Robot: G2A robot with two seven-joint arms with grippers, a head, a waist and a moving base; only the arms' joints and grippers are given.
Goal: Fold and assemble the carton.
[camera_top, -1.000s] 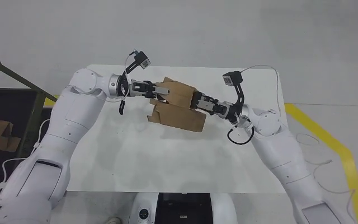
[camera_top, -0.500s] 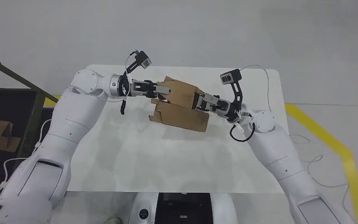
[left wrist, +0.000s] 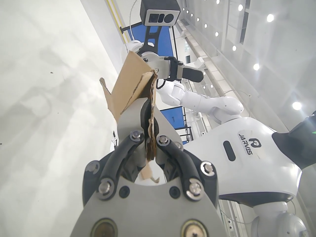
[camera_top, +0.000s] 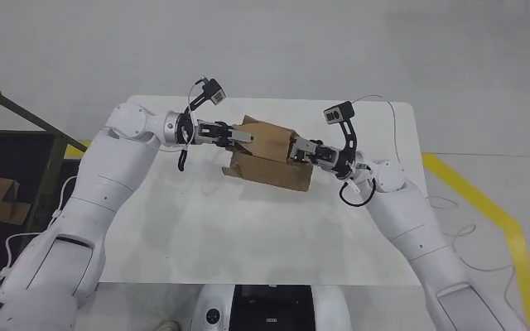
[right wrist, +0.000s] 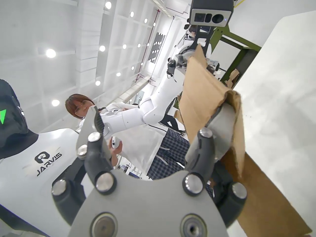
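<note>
Since a second ago the carton (camera_top: 269, 161) has drawn in. Its near edge lies closer to both grippers, and the whole box sits a little further toward the right arm's side. The right gripper (camera_top: 296, 151) has turned a little in place at the carton's end and its wrist has swung outward. The left gripper (camera_top: 240, 134) has hardly shifted.

The left gripper is clamped narrow on a corrugated flap (left wrist: 151, 124) at the carton's far corner, the board edge pinched between both fingers. The right gripper stands wide. One finger lies flat against the inside of a carton panel under a folded lip and the other hangs free in the air, touching nothing. The carton spans the gap between the two grippers. Its lower edge hangs clear of the table (camera_top: 207, 240).

The table's far edge runs just beyond the left gripper, so there is little room that way. On the side of the grippers toward the robot, the white tabletop stretches broad and bare. The table's side edge lies past the right wrist, near but apart.

The table is white with a few dark specks. Grey floor (camera_top: 348, 50) surrounds it, with a yellow line (camera_top: 476, 194) outside the right arm and a green frame (camera_top: 33, 124) outside the left. Round ceiling lamps (left wrist: 270, 17) light the hall overhead.
</note>
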